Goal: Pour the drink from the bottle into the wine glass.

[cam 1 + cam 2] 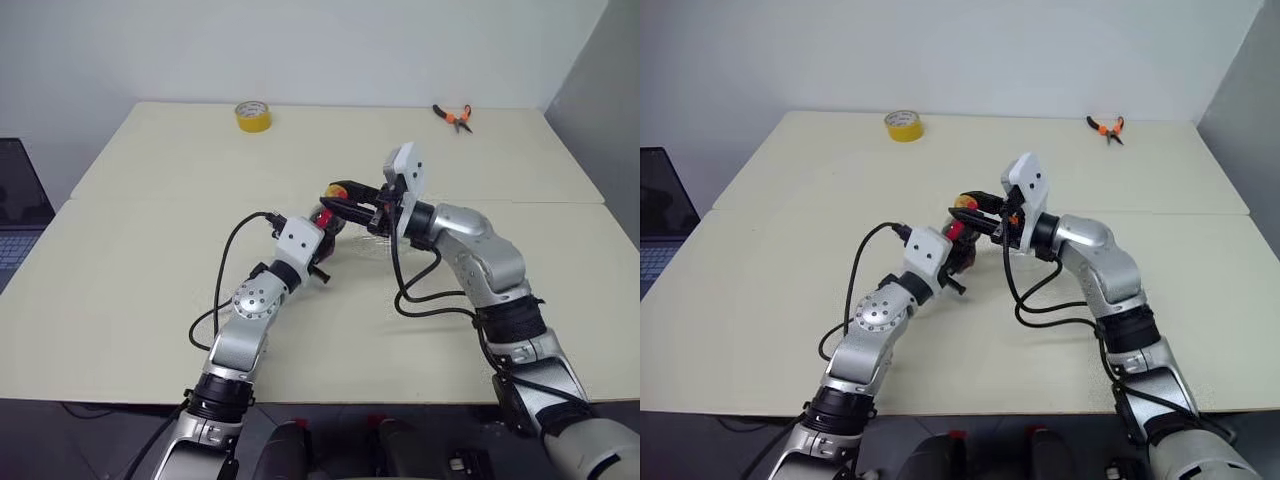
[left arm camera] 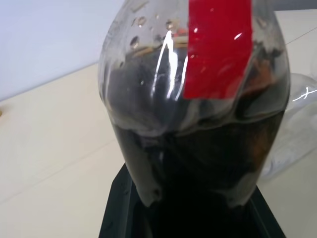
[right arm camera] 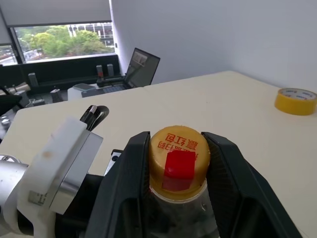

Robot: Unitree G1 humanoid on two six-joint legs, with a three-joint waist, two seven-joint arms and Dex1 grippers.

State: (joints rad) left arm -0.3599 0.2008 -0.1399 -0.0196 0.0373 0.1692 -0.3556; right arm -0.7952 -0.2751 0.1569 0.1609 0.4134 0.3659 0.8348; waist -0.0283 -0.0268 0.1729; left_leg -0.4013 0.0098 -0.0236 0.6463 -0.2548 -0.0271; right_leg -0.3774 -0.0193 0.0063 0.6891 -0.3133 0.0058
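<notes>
A laptop (image 1: 15, 215) sits at the far left edge, off the worktop (image 1: 130, 290), out of the way. The left gripper (image 1: 322, 228) reaches in from the near left and is squeezed tight on the bottle (image 2: 195, 114), holding it by its narrow waist. I think it holds the bottle there so the bottle stands up straight and cannot spin or tip. The bottle is in the middle of the worktop, up in that gripper. The drink (image 2: 198, 163) inside is dark, almost black, and it fills the lower part of the bottle. It cannot come out yet, because the yellow cap (image 3: 179, 159) is on top. The right gripper (image 3: 176, 163) comes in from the right and has one black finger on each side of the cap, pinching it. That looks like the way to twist the cap off, so the job seems to be only at the opening step, with no pouring yet. Just to the right of the bottle there is something clear and shiny, which may be the wine glass (image 2: 297, 129), but I cannot tell for sure. It would be close by so the pour is short. At the far edge lie a yellow tape roll (image 1: 253, 116) on the left and orange pliers (image 1: 453, 116) on the right, well apart from the work.
</notes>
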